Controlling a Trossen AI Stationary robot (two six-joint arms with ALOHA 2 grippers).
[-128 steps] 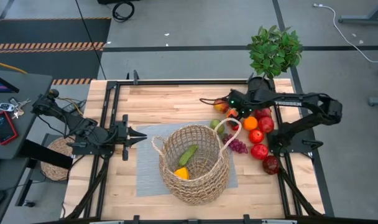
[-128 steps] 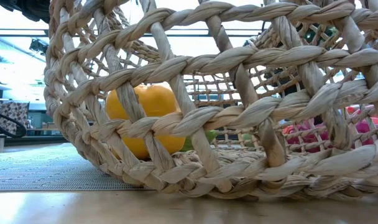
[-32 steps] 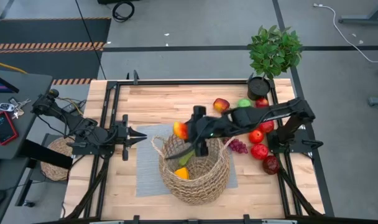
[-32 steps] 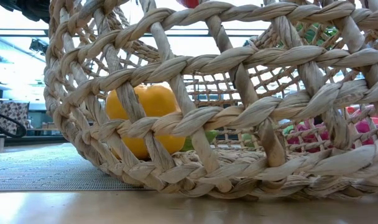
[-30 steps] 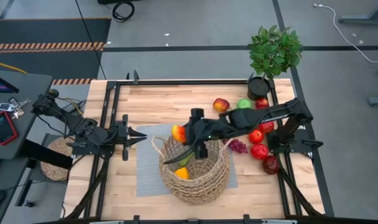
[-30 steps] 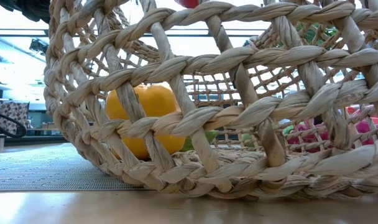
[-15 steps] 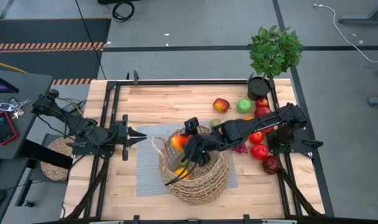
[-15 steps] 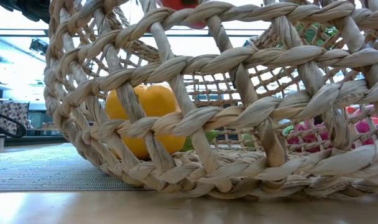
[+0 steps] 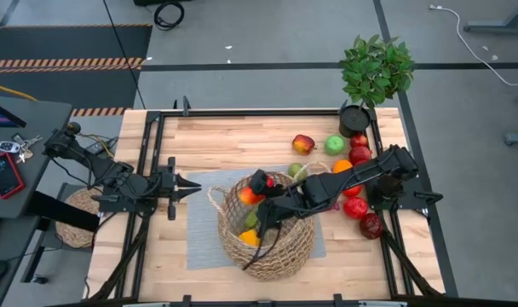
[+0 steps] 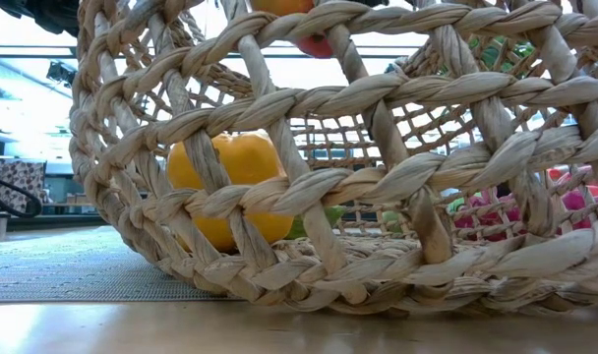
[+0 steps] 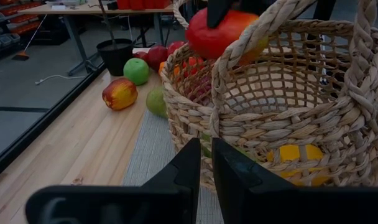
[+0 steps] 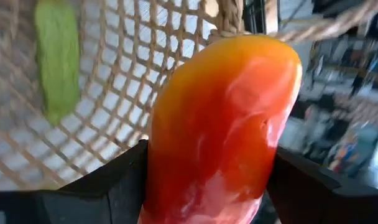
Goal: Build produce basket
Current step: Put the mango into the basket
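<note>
The wicker basket stands on a grey mat in the middle of the table. A yellow piece and a green piece lie on its bottom. My right gripper reaches in from the table's right and is shut on a red-orange fruit, just inside the basket's far-left rim. The fruit also shows in the left wrist view. More produce lies by the right arm: a red-yellow apple, a green apple and several red pieces. My left gripper waits shut, left of the mat. My right gripper pinches the red-orange fruit between its two fingers, one on each of the fruit's long sides. The fingers slant down from the table's right. The fruit is lifted clear, over the inside of the basket, with its free end past the fingertips.
A potted plant stands at the table's far right corner. A flat woven mat lies off the table's left side. Black rails run along the table's edges. Bare wood lies far of the basket and along the near edge.
My right gripper has carried the red-orange fruit up from the produce by the right arm and across, to above the basket's mouth. Its wrist has rolled on the way. The basket and the pieces in it have stayed put.
</note>
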